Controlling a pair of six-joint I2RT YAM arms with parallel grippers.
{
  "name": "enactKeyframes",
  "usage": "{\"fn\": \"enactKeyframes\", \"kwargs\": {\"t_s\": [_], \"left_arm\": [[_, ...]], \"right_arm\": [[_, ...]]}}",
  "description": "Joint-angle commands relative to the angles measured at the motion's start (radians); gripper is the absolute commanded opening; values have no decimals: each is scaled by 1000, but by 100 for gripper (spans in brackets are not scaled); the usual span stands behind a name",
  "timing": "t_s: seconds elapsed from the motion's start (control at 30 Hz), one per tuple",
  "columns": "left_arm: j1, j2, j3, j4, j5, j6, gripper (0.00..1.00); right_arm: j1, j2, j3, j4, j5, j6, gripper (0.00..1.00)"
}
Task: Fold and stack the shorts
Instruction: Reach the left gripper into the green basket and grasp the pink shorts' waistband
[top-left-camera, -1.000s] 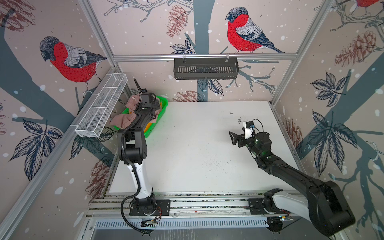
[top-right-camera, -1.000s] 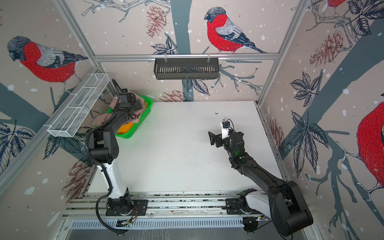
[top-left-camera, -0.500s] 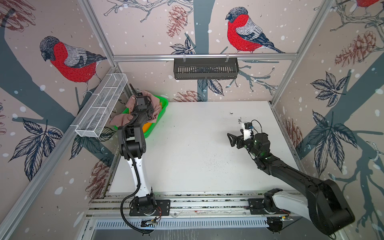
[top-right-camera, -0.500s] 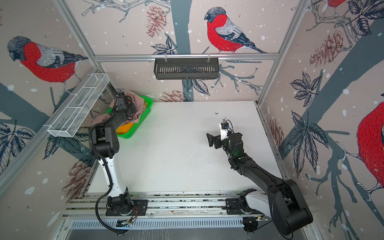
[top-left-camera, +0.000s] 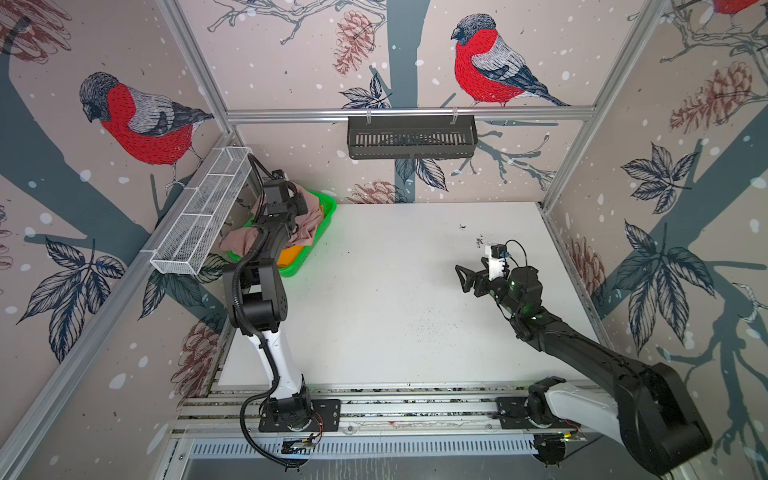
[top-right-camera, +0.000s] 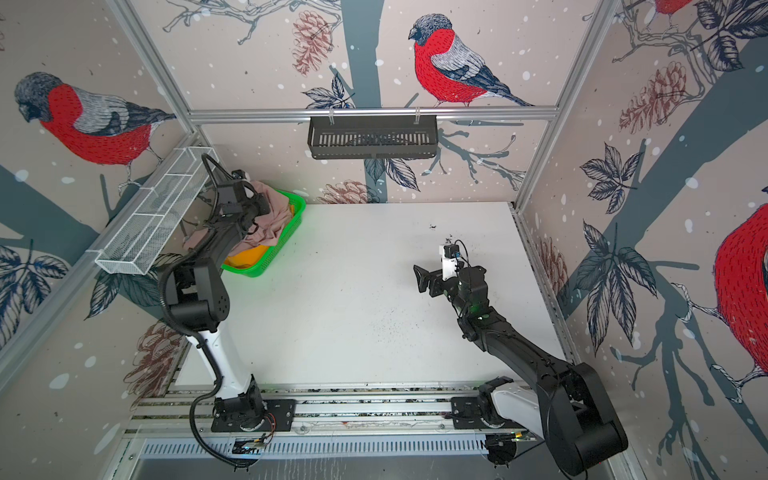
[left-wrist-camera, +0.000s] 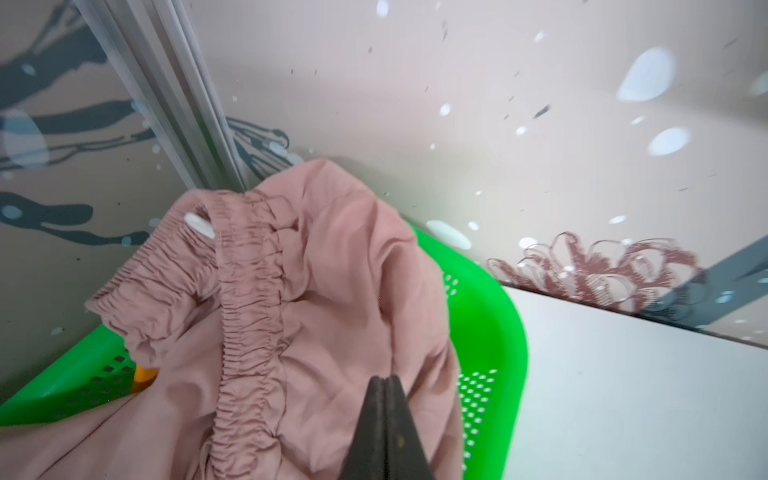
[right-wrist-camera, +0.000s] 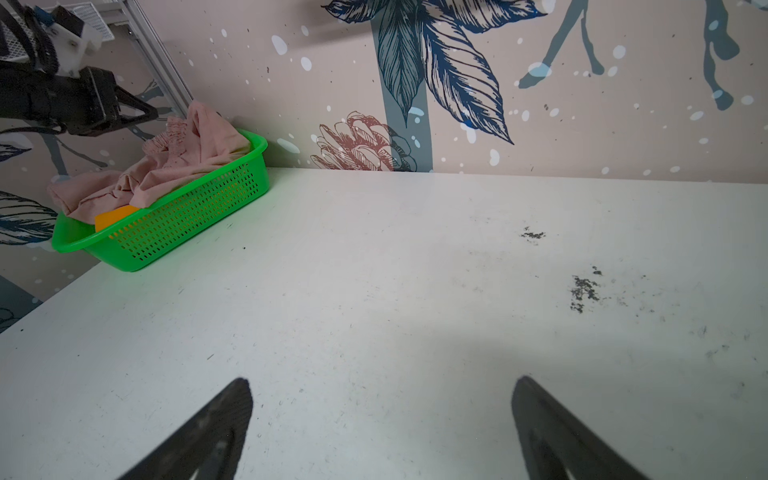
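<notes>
The pink shorts (top-left-camera: 309, 226) (top-right-camera: 270, 224) lie heaped in the green basket (top-left-camera: 305, 266) (top-right-camera: 266, 270) at the back left, their gathered waistband (left-wrist-camera: 249, 291) toward the wall. The orange shorts (top-left-camera: 286, 257) (right-wrist-camera: 114, 218) lie under them, only partly showing. My left gripper (top-left-camera: 297, 205) (left-wrist-camera: 384, 378) is over the basket. Its fingers are pressed together above the pink fabric. My right gripper (top-left-camera: 461, 279) (right-wrist-camera: 382, 382) hovers open over the bare table at the right, nothing between its fingers.
A white wire shelf (top-left-camera: 199, 224) hangs on the left wall just beside the left arm. A black rack (top-left-camera: 411, 137) hangs on the back wall. Dark crumbs (right-wrist-camera: 584, 291) dot the white table (top-left-camera: 374, 311) near the right gripper.
My left gripper rose a little over the basket and closed from wide open to shut above the pink fabric. The right arm only shifted slightly.
</notes>
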Motion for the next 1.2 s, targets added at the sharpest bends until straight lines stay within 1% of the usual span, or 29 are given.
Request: {"fn": "enactKeyframes", "kwargs": {"t_s": [0.0, 0.1, 0.13, 0.17, 0.2, 0.23, 0.3, 0.47, 0.53, 0.63, 0.77, 1.03, 1.13, 1.17], "left_arm": [[-2, -92, -35, 4, 87, -12, 0], [-3, -132, -40, -39, 39, -11, 1], [-3, -127, -36, -53, 14, -8, 33], [-2, -116, -32, -65, -12, -3, 72], [-2, -97, -22, -78, -32, 3, 96], [-2, -76, -8, -96, -42, 9, 98], [-2, -24, 24, -123, -72, 16, 98], [-2, 85, 61, -112, -150, 19, 98], [-2, 118, 62, -86, -188, 14, 98], [-2, 145, 29, -4, -258, -6, 98], [-1, 201, 41, 14, -319, 16, 98], [-1, 315, 86, 28, -340, 49, 98], [1, 341, 116, 17, -343, 53, 94], [1, 344, 121, 20, -333, 53, 89]], "right_arm": [[2, -5, 20, 30, -25, 19, 97], [3, -1, 31, 33, -46, 30, 97], [4, 2, 32, 34, -54, 32, 98], [6, 4, 34, 37, -57, 34, 98], [9, 7, 34, 39, -61, 37, 98], [10, 12, 36, 39, -63, 38, 98], [16, 17, 39, 35, -66, 40, 98], [34, 31, 40, 35, -69, 48, 98], [41, 38, 42, 34, -69, 47, 98], [49, 58, 42, 41, -72, 51, 98], [59, 88, 52, 40, -81, 51, 98], [75, 148, 85, 34, -94, 56, 98], [87, 150, 76, 53, -96, 72, 98], [89, 152, 72, 59, -94, 76, 98]]}}
